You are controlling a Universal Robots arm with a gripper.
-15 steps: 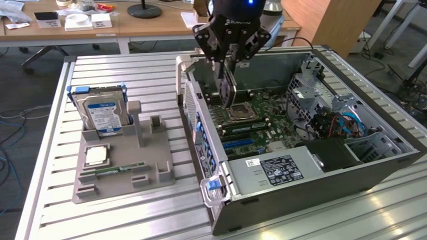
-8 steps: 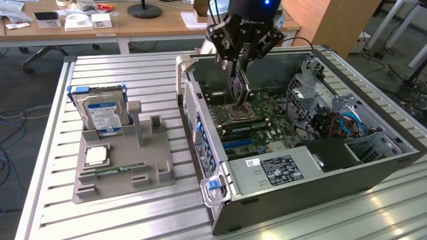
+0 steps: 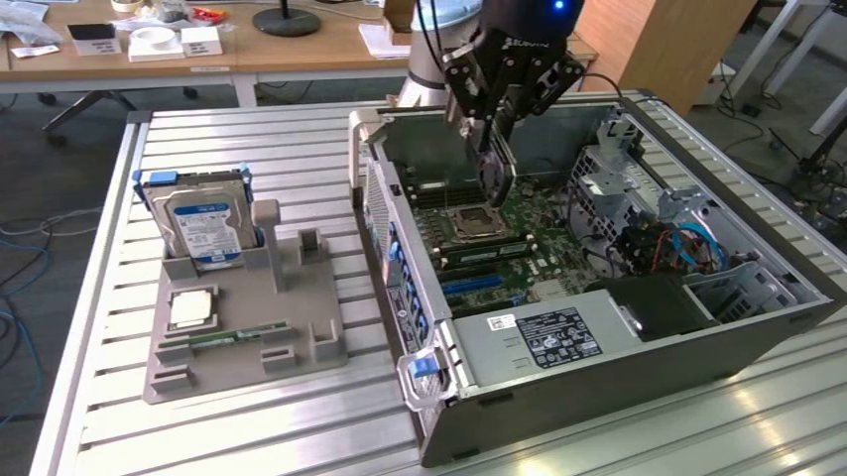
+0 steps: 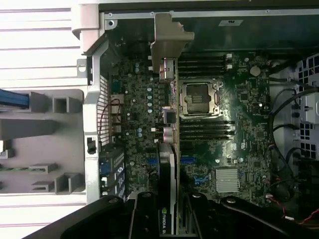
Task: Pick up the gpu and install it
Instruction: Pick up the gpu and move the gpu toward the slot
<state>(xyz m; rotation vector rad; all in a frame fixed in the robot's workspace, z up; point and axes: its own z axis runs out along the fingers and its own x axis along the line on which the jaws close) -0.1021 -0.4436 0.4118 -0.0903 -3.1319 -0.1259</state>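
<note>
The gpu (image 3: pixel 495 177) is gripped on edge by the jaws, which are closed partway onto its two faces. It is held over the open computer case (image 3: pixel 582 397), just beside the CPU socket (image 3: pixel 473 224) on the motherboard (image 3: pixel 537 233). In the wrist view the card is seen edge-on, with its silver bracket (image 4: pixel 169 35) at the far end and a green label near the jaws.

Inside the case, a labelled power supply (image 3: pixel 556 337) is seen along the near wall, and red and blue cables (image 3: pixel 681 248) are bundled by the drive cage.

On the table (image 3: pixel 265 149) a grey holder (image 3: pixel 238 372) is laid out. A hard drive (image 3: pixel 205 230) is stood upright in it, a square silver chip (image 3: pixel 193 309) is laid flat, and a RAM stick (image 3: pixel 218 338) is slotted in front.

Whether the card's lower edge touches the board cannot be told. The arm is cut off above the wrist in the exterior view.
</note>
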